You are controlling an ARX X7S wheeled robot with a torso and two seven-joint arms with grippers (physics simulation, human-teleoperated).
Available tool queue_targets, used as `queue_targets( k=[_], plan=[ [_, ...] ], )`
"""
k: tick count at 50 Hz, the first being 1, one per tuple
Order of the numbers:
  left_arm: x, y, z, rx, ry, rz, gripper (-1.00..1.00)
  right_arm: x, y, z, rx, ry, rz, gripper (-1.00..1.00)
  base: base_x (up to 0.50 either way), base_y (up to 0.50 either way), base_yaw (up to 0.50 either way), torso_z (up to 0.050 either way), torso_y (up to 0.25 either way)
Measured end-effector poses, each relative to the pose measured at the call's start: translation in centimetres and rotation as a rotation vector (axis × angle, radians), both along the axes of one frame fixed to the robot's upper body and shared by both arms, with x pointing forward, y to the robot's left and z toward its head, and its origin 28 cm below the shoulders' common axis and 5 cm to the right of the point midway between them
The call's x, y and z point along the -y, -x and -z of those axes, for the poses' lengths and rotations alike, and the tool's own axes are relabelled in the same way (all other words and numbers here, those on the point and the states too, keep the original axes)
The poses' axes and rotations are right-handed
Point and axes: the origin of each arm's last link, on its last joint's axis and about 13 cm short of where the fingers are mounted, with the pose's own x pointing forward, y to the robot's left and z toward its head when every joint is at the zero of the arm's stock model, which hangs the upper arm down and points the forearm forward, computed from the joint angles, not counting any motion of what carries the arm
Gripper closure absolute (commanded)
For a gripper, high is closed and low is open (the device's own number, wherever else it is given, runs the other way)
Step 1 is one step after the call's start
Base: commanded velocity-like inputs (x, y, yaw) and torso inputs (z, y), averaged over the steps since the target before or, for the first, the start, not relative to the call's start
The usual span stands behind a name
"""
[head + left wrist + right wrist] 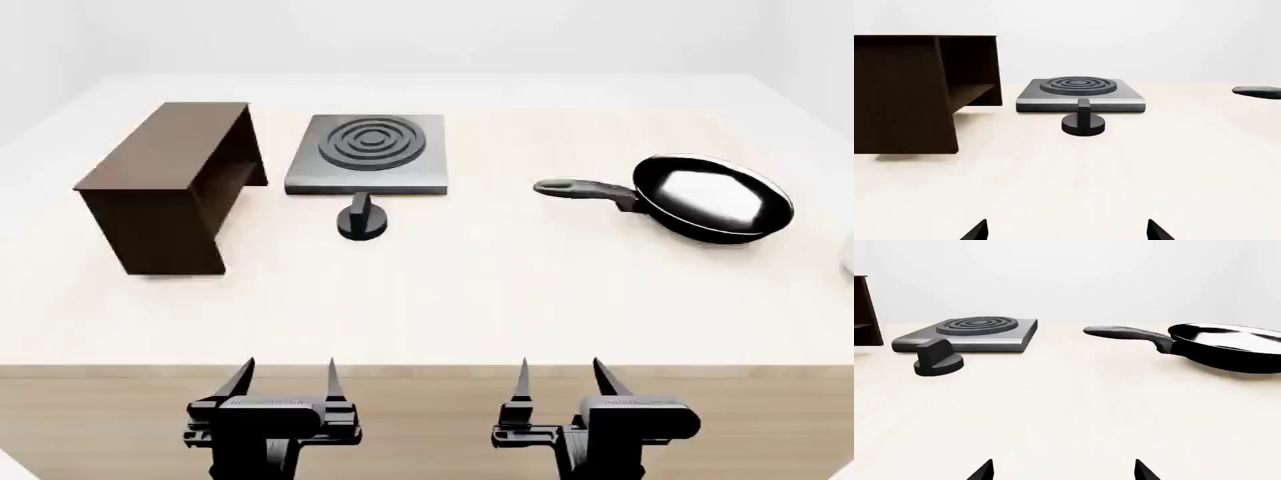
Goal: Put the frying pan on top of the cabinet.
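The glossy black frying pan sits on the table at the right, its dark grey handle pointing left. It also shows in the right wrist view, and its handle tip shows in the left wrist view. The dark brown cabinet stands at the far left with its open side facing right; it shows in the left wrist view too. My left gripper and right gripper are both open and empty at the table's near edge, well short of the pan.
A grey square stove plate with concentric rings lies between the cabinet and the pan. A small black knob stands just in front of it. A white object's edge shows at the far right.
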Motion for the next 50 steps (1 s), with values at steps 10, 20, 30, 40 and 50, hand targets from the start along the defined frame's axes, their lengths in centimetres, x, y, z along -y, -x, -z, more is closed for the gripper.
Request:
queue_targets(
  k=[10,20,30,40,50],
  plan=[
    [-0.1,0.0,0.1,-0.012,-0.007,-0.005,-1.0,-0.2,0.1,0.1,-0.009,-0.016,-0.019,-1.0,0.0,-0.3,0.0,0.0,0.0],
    [0.0,-0.1,0.2,-0.03,-0.017,-0.003,-1.0,-0.2,0.0,0.2,-0.019,-0.015,-0.025,-1.0,0.0,-0.5,0.0,0.0,0.0],
    [0.1,0.0,0.3,-0.042,-0.023,0.001,-1.0,-0.1,-0.1,0.3,-0.031,-0.01,-0.021,-1.0,0.0,-0.5,0.0,0.0,0.0],
    [0.2,-0.1,-0.1,-0.054,-0.03,0.006,-1.0,0.1,-0.2,-0.1,-0.056,-0.027,-0.014,-1.0,0.0,-0.32,0.0,0.0,0.0],
    [0.9,-2.7,-8.6,0.004,-0.068,0.007,-1.0,1.2,-2.5,-7.9,0.001,-0.051,0.034,-1.0,0.15,0.0,0.0,0.0,0.0]
  ],
)
